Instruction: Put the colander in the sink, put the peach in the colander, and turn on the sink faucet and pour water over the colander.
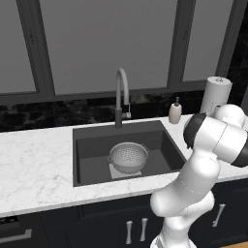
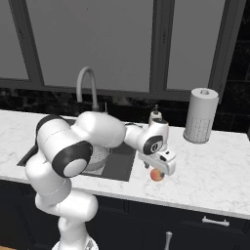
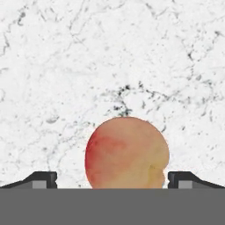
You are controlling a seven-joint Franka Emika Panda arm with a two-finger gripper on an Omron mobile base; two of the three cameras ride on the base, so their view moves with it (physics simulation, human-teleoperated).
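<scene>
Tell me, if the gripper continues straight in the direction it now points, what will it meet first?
The peach: it sits directly ahead of the gripper, between its two open fingertips, with the white marble counter behind it. Depth is unclear.

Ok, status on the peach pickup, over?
Gripper open, fingers straddling peach on marble counter. Colander already in sink. Nothing in the way.

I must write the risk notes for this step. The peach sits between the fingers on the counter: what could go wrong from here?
1. The peach is round, and the fingertips stand wide at its sides; an off-centre closing may roll it away on the marble counter.
2. The pincer works near the counter's front edge, so a nudged peach may fall off.
3. The colander sits in the sink below the sink faucet; a high carry might strike the spout.
</scene>
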